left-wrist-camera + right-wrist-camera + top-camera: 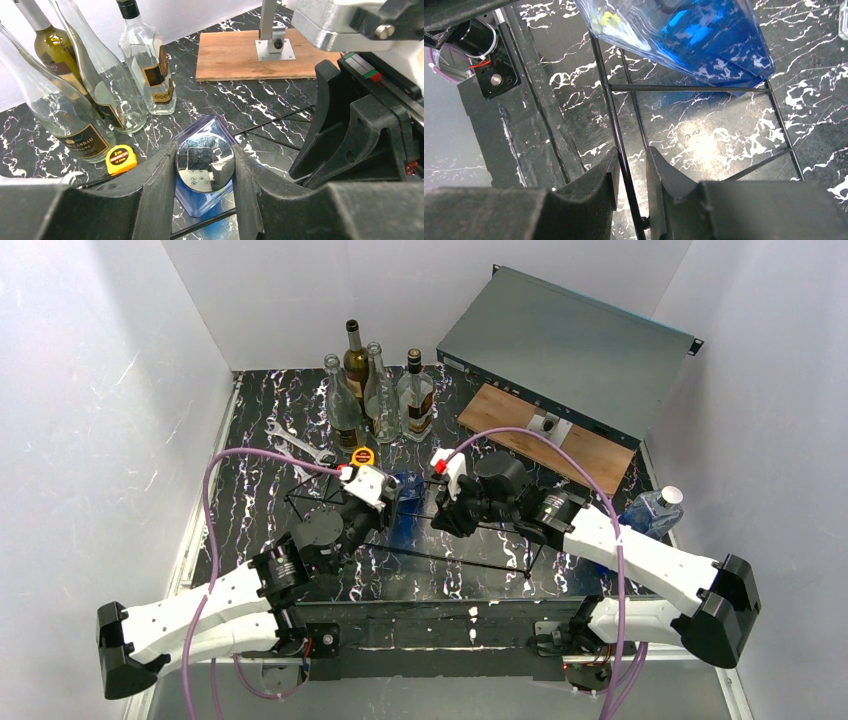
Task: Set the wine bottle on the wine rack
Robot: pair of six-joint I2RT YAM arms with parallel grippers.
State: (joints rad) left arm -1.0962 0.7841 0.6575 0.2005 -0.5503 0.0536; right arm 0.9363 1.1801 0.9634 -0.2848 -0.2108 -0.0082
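Observation:
The wine bottle [408, 492] is square blue glass with a round silver cap [205, 162]. My left gripper [205, 172] is shut on the cap, one finger on each side. The bottle's body [704, 40] hangs tilted over the wine rack [450, 562], a low black wire frame, with its lower end by a cross rod [684, 88]. I cannot tell whether it rests on the rods. My right gripper [632, 175] straddles one thin rack rod [616, 135] just right of the bottle. Its jaws stand a little apart, wider than the rod.
Several glass bottles [380, 395] stand at the back, also in the left wrist view [150, 60]. A yellow tape measure [363, 455] and a wrench [300, 447] lie behind the rack. A wooden board [545, 425] and a grey case [565, 350] are back right. A plastic bottle [655, 512] stands right.

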